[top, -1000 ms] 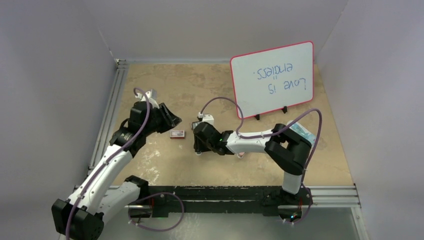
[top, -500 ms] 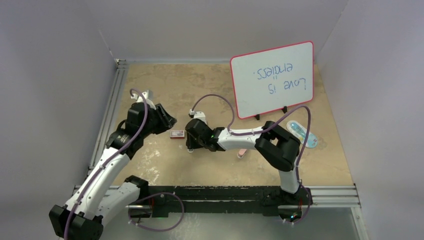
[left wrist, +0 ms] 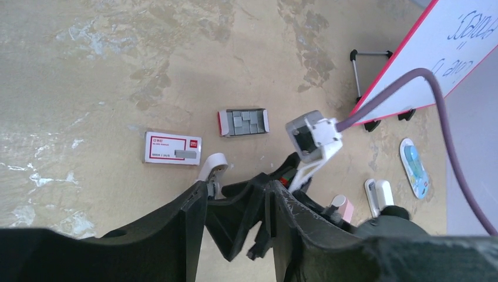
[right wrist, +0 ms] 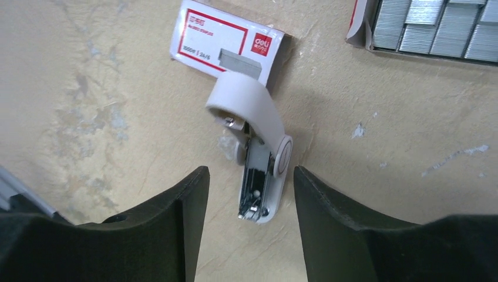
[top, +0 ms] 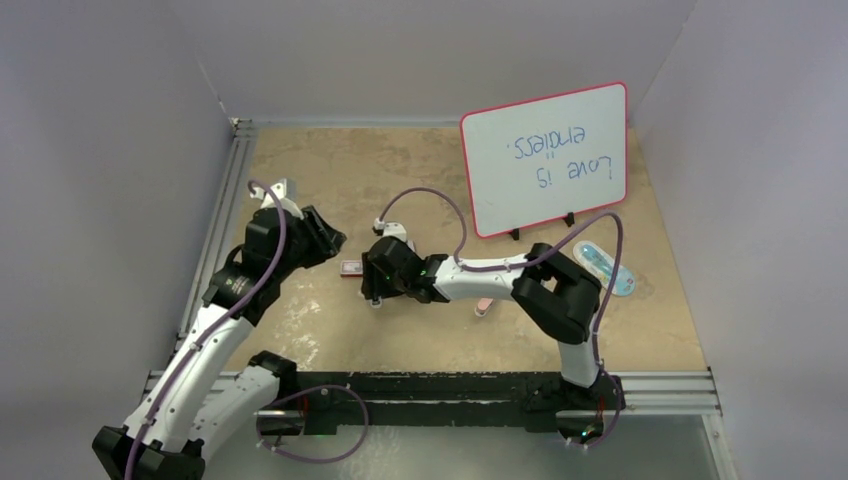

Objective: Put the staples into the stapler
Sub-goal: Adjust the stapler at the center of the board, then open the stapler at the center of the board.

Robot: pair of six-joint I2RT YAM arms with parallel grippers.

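The stapler (right wrist: pixel 258 170) is a small white one, lying hinged open on the table with its metal channel showing. My right gripper (right wrist: pixel 249 173) is open, a finger on each side of the stapler's base and clear gaps to both. The staples (right wrist: pixel 434 26) lie as grey strips in their tray at the top right, also seen in the left wrist view as the staples (left wrist: pixel 244 122). My left gripper (left wrist: pixel 235 188) hangs open and empty, above and to the left of the right gripper (top: pixel 378 290). In the top view the stapler is hidden under that gripper.
The white and red box sleeve (right wrist: pixel 226 44) lies against the stapler's lid. A pink mini stapler (left wrist: pixel 345 207) and a white one (left wrist: pixel 379 197) lie to the right. A blue oval item (top: pixel 605 268) and an upright whiteboard (top: pixel 545 158) stand at the back right.
My right gripper has slid left toward the box sleeve and its jaws have widened. The left gripper has drawn back a little to the left.
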